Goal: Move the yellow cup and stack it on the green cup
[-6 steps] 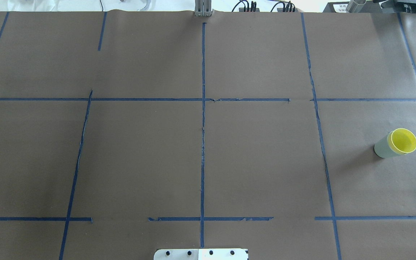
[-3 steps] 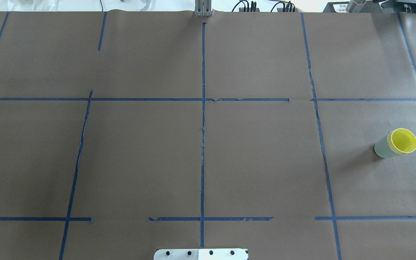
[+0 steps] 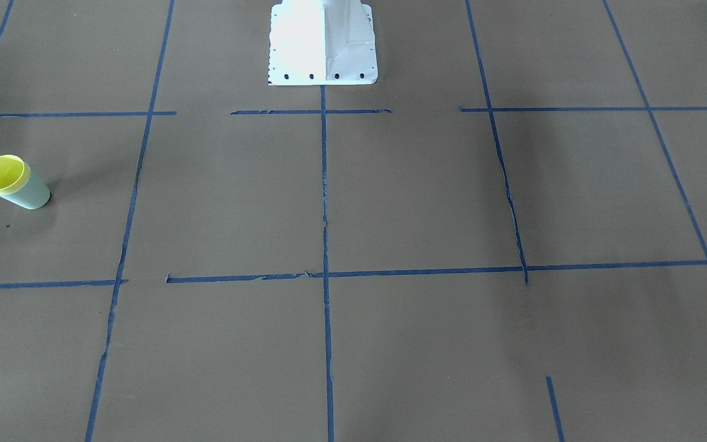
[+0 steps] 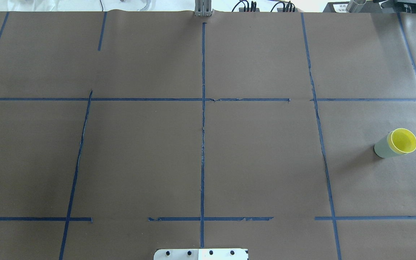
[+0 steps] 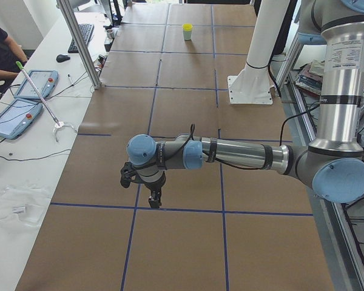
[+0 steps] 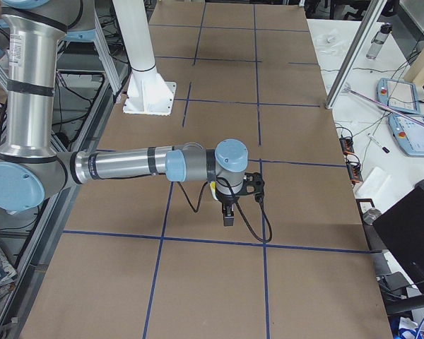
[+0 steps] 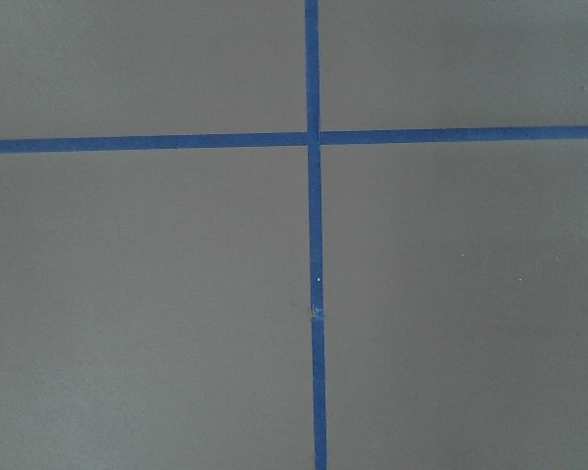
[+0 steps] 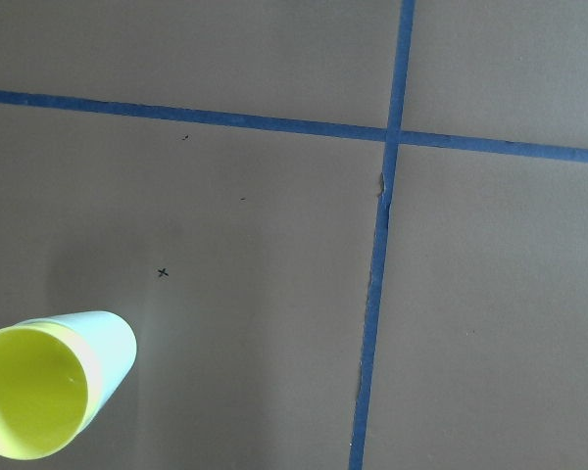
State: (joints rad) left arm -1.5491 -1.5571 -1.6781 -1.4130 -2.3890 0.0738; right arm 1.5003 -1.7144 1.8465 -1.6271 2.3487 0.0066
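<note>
The yellow cup [image 4: 404, 140] sits nested inside the green cup [image 4: 383, 147], upright at the table's right side. The pair also shows in the front-facing view, yellow cup [image 3: 1, 173] in green cup [image 3: 31, 191], and at the lower left of the right wrist view, yellow cup [image 8: 29, 406] in green cup [image 8: 113, 338]. My right gripper [image 6: 228, 217] hangs above the table, apart from the cups. My left gripper [image 5: 153, 197] hangs over the table's left end, far from the cups [image 5: 187, 31]. Both grippers show only in the side views, so I cannot tell whether they are open or shut.
Brown paper with blue tape lines [image 4: 203, 119] covers the table. The white robot base plate [image 3: 323, 43] stands at the near middle edge. Tablets [image 5: 24, 103] and cables lie on the side bench, beside a metal post [image 5: 82, 42].
</note>
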